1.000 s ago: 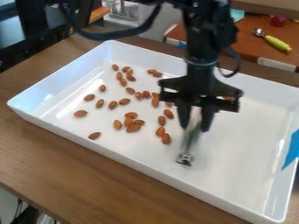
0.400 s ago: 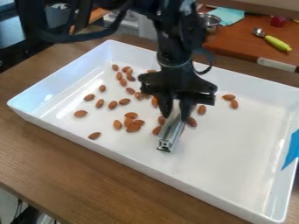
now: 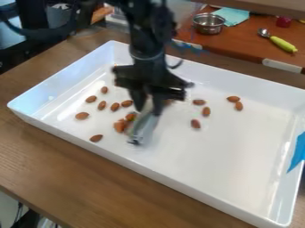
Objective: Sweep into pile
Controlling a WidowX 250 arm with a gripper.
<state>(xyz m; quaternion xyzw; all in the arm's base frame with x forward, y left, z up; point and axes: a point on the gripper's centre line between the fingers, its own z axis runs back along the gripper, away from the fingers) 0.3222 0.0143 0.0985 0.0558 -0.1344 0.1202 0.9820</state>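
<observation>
inside the white tray (image 3: pixel 238 151), toward the left half of the camera view, the pincer (image 3: pixel 148 108) hangs down with a metal bar (image 3: pixel 143 127) clamped between its fingers. the bar slants, its low end at or close to the tray floor. right beside it, on its left, sits a tight cluster of almonds (image 3: pixel 120 126), some partly hidden by the bar. farther left, several more lie loose, and one rests alone near the front wall. right of the pincer five are scattered: three fairly near, two together farther off toward the back wall. the tray stands on a wooden worktop (image 3: pixel 59 164), with blue tape (image 3: pixel 296 153) at its right end; behind are a metal bowl (image 3: pixel 208 23) and a spoon (image 3: pixel 283 43) with a yellow-green handle.

i'd judge the step in hand to be the gathering itself, about midway: a pile is started but strays remain on both sides. the next move calls for easing the bar left with its end kept low, so the cluster meets the loose ones without any slipping under. after that, the bar should be lifted clear, set down beyond the right-hand strays and drawn back toward the pile.
</observation>
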